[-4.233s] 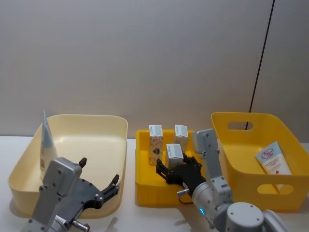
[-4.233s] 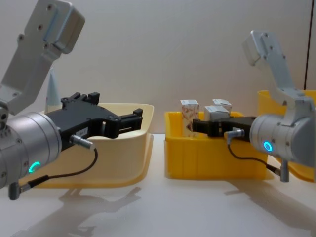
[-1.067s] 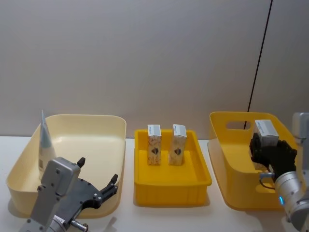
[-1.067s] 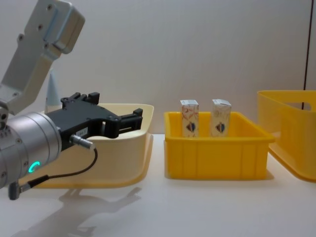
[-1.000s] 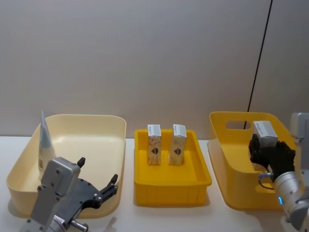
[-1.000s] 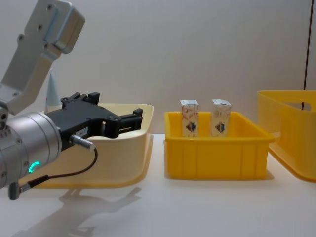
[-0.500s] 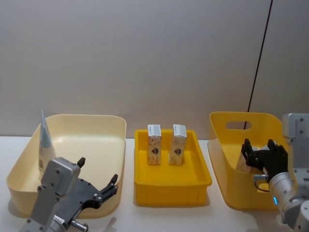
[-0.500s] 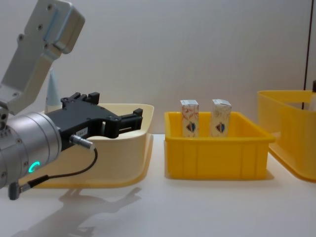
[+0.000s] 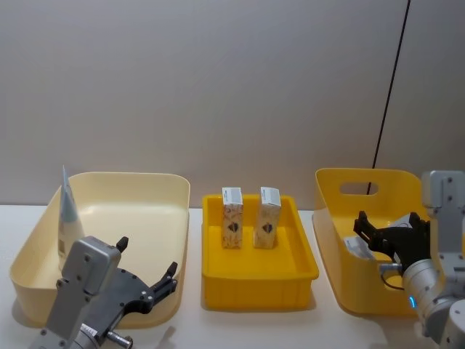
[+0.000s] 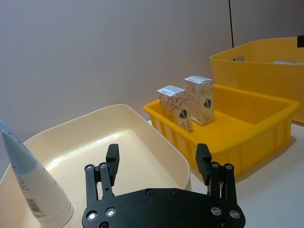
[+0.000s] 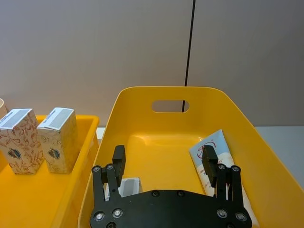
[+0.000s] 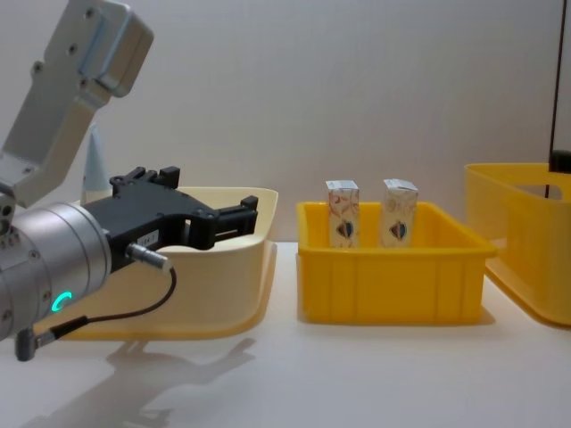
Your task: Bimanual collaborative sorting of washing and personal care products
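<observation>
Now we take the small yellow tray [image 9: 259, 273] in the middle as our landmark. Two white cartons [image 9: 232, 207] [image 9: 267, 207] stand upright side by side at its back wall, close together, and the front half of its floor is bare.

To the tray's left sits the cream bin [image 9: 109, 185]. One pale blue tube [image 9: 67, 218] leans upright against the far-left wall, crimped end up, and the rest of that bin's floor is open. Our left gripper [image 9: 147, 287] hovers over the bin's near edge on the tray side, jaws apart and holding nothing; in the left wrist view its fingers [image 10: 111, 159] spread wide over the cream floor.

To the tray's right is the deep yellow bin [image 9: 341, 203] with a handle slot in its back wall. Our right gripper [image 11: 164, 164] hangs inside it, jaws spread and empty. Beneath it, in the right wrist view, a white carton [image 11: 129, 186] lies on the floor by the wall nearest the tray, and a white tube with red print [image 11: 213, 154] lies against the opposite wall. The floor between those two is clear yellow.

A narrow strip of table [image 12: 285, 357] shows on each side of the tray, between it and the bins, and the table in front of all three is open, as the chest view has it.
</observation>
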Motion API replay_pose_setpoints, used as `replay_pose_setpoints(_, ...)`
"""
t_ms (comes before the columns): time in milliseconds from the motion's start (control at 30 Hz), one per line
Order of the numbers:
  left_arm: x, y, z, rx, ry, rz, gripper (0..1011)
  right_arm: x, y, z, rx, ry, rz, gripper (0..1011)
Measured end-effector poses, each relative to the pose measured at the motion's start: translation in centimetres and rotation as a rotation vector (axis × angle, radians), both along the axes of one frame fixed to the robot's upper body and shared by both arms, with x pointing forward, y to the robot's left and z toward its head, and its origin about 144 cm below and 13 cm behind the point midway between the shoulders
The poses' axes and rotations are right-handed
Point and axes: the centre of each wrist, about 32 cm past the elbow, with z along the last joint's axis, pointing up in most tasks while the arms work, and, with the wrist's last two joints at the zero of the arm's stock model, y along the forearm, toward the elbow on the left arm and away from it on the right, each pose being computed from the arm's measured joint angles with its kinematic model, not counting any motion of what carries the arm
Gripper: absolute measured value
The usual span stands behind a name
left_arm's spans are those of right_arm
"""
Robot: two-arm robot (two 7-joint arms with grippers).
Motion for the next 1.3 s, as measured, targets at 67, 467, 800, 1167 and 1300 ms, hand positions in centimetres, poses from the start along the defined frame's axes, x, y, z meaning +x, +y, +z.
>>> replay_pose_setpoints(67, 0.0, 0.0, 0.0, 0.000, 0.000, 0.000, 1003, 0.0, 0.0, 0.0, 0.000, -0.001, 0.000, 1001)
replay_pose_setpoints(467, 0.0, 0.0, 0.0, 0.000, 0.000, 0.000, 1003, -0.5, -0.3, -0.1, 0.018, -0.083, 0.033, 1001)
replay_pose_setpoints(800, 0.0, 0.0, 0.0, 0.000, 0.000, 0.000, 1003, -1.4, -0.8, -0.1, 0.054, -0.210, 0.105, 1001)
replay_pose_setpoints(1167, 0.0, 0.0, 0.0, 0.000, 0.000, 0.000, 1003, -2.2, -1.4, -0.1, 0.085, -0.315, 0.170, 1001)
replay_pose_setpoints(1300, 0.0, 0.0, 0.0, 0.000, 0.000, 0.000, 1003, -2.4, -1.3, -0.3, 0.081, -0.310, 0.176, 1001)
